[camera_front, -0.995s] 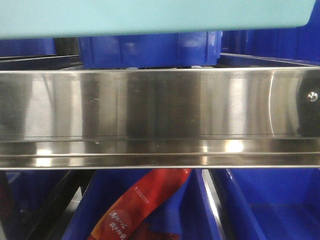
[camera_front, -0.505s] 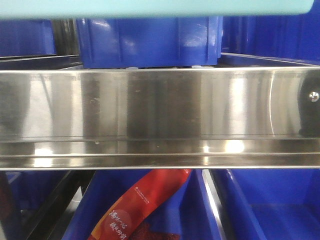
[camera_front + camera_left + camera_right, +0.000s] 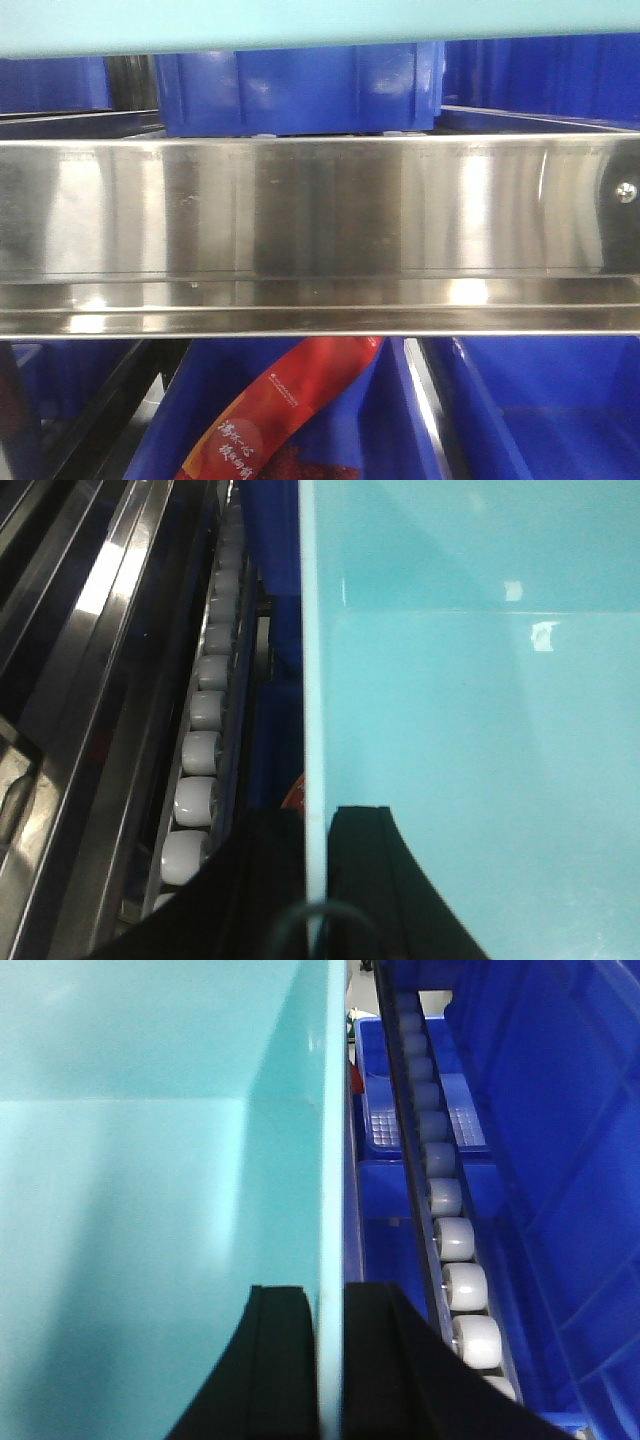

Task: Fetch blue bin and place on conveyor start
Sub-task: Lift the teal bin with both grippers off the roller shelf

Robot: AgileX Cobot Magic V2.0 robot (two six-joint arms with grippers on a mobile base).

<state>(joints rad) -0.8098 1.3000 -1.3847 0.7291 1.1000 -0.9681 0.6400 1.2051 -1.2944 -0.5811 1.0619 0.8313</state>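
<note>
I have the wide, shallow, pale turquoise plastic bin (image 3: pixel 480 730) pinched by both arms. The left claw (image 3: pixel 318 825) straddles the bin's left wall, one black finger inside and one outside, closed down to the thickness of the plastic. The right claw (image 3: pixel 328 1305) does the same on the right wall.

From the front camera the bin shows only as a pale strip along the top edge, above the shiny stainless-steel shelf rail (image 3: pixel 320 210). It sits nearer to me than the dark royal-blue plastic bin (image 3: pixel 300 90) standing on the shelf behind. I judge it is hanging in my grip, not resting on the shelf. Rows of grey-white rollers (image 3: pixel 200 750) run along the rack on either side. A red printed packet (image 3: pixel 280 410) lies in a dark blue bin on the level below. The conveyor is not in any view.

What I see of the bin's inside is bare, so I expect it to be light. The walls are smooth and glossy, so I count them slippery. They look thin enough to bow if the arms drift apart or squeeze together. Holding the two opposite walls, just under the rim, seems the right place. I would move both arms as one and keep the bin level.
</note>
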